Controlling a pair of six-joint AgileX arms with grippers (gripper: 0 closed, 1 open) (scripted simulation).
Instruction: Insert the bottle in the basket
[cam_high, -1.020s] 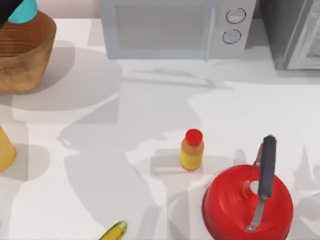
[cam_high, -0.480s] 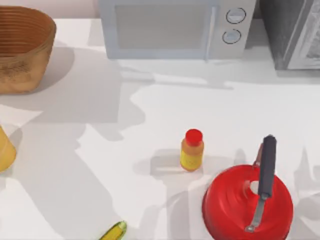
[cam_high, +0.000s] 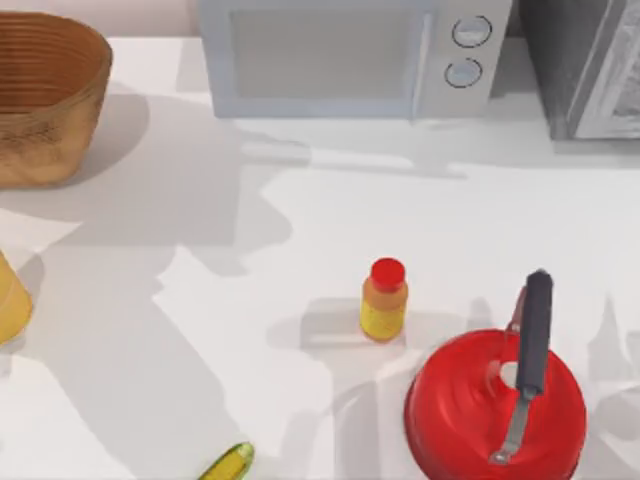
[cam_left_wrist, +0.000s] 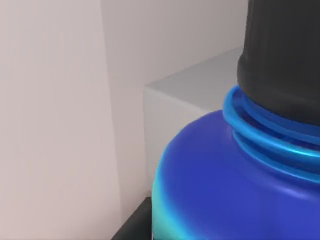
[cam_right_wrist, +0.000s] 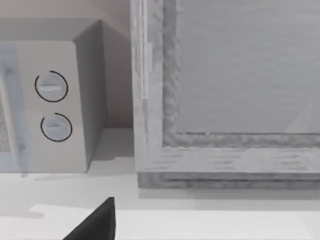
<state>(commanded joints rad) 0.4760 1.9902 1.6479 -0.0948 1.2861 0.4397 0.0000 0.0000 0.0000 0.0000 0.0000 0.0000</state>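
The white tabletop carries a microwave along its far edge, with a grey appliance at the far right corner. The basket stands at the far left corner, its ribbed inside bare in the top view. A red kettle sits near right; just left of it stands 1 small yellow bottle. The bottle looms close in the left wrist view, black cap above blue shoulder. Whether either pincer is open or closed I cannot tell.
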